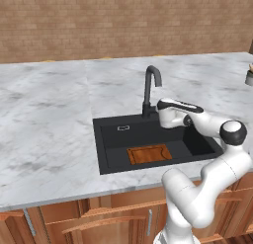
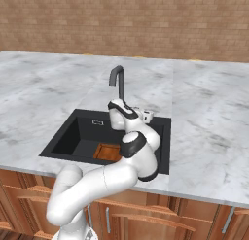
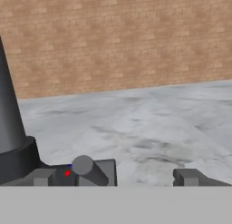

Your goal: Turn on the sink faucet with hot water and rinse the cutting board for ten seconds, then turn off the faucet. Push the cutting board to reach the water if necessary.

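Observation:
The black gooseneck sink faucet (image 1: 150,87) stands behind the black sink (image 1: 111,139) set into the marble counter. The orange-brown cutting board (image 1: 149,154) lies flat on the basin floor near its front wall; in the right base view the arm partly covers the cutting board (image 2: 107,151). No water is in view under the spout. My gripper (image 3: 115,178) is open, just right of the faucet base (image 3: 16,146). The small grey side lever (image 3: 88,168) sticks out between my fingertips, close to the left one (image 3: 43,177). Seen from the left base view, the gripper (image 1: 158,110) is level with the faucet base.
A brick wall runs behind the marble counter (image 1: 44,114). A small object (image 1: 249,76) sits at the counter's far right edge. Wooden cabinet fronts (image 1: 99,218) lie below the counter. My arm reaches over the right part of the basin.

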Controlling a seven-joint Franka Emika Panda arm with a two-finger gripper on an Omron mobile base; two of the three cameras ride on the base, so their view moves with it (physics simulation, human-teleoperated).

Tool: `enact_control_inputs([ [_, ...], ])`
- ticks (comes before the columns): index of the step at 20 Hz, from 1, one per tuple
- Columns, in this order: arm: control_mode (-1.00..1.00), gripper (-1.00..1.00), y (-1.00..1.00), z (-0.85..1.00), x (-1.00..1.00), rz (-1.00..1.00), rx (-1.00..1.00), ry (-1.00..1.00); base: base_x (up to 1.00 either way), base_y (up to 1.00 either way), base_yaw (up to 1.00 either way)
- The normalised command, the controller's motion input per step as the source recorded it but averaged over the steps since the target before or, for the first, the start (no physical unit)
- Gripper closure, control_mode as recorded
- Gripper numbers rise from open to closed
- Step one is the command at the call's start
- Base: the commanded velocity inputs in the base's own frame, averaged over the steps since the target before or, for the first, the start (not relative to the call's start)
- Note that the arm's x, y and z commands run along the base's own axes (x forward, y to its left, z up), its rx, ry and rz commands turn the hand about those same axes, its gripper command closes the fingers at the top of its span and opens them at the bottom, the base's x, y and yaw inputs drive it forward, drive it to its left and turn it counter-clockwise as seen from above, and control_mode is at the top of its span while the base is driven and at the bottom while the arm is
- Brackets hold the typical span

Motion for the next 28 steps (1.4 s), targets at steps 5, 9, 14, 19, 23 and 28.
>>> enact_control_inputs([
  [5, -1.0, -1.0, 0.0, 0.0, 0.04, 0.0, 0.0, 0.0, 0.0, 0.0, 0.0],
  [9, -1.0, -1.0, -0.01, 0.0, 0.0, 0.0, 0.0, 0.0, 0.0, 0.0, 0.0],
  [14, -1.0, -1.0, -0.08, 0.0, 0.02, 0.0, 0.0, 0.0, 0.0, 0.0, 0.0],
  [19, -1.0, -1.0, -0.04, 0.0, 0.01, 0.0, 0.0, 0.0, 0.0, 0.0, 0.0],
  [23, -1.0, -1.0, -0.06, 0.0, 0.0, 0.0, 0.0, 0.0, 0.0, 0.0, 0.0],
  [28, -1.0, -1.0, -0.09, 0.0, 0.0, 0.0, 0.0, 0.0, 0.0, 0.0, 0.0],
])
